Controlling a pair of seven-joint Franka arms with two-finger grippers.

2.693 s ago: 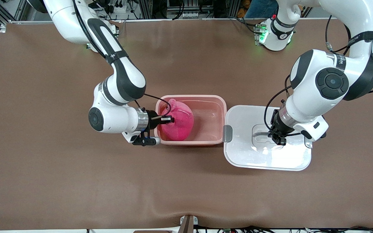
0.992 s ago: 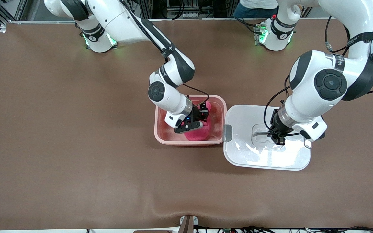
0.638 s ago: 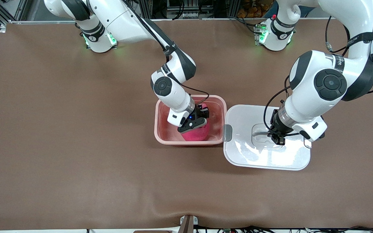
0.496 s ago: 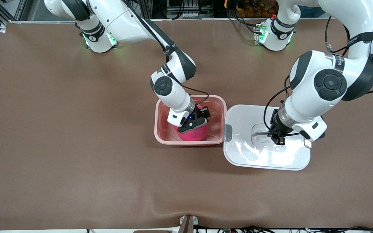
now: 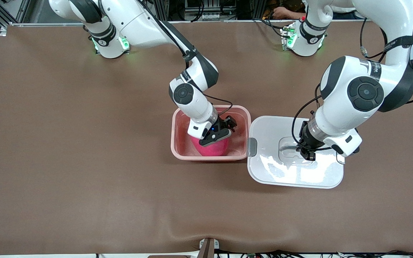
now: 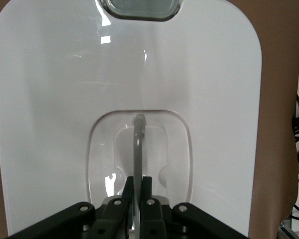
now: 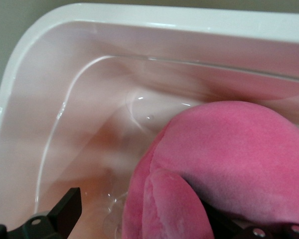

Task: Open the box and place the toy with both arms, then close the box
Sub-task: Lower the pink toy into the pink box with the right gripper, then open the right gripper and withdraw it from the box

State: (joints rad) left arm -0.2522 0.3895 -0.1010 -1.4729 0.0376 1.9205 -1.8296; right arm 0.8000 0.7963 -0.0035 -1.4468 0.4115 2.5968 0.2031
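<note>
Landmark: the box, a pink translucent tub, is taken as the reference; it is stood open on the brown counter, under the right arm's end.
Toy: the hot-pink plush toy is seen inside the box, against the wall nearer to the front camera; in the right wrist view the toy is shown lying on the box floor, with the pale rim of the box around it.
Lid: the white lid is held flat above the counter just beside the box, toward the left arm's end; a grey clip on its edge is turned to the box.
Right gripper: the right gripper is placed inside the box, just above the toy; its jaws are spread apart and nothing is pinched by them.
Left gripper: the left gripper is lowered into the recessed middle of the lid; in the left wrist view the left gripper is seen with jaws pressed together on the thin grey handle of the lid.
Arms: the right arm is reached from its base down into the box; the left arm is bent over the lid.
</note>
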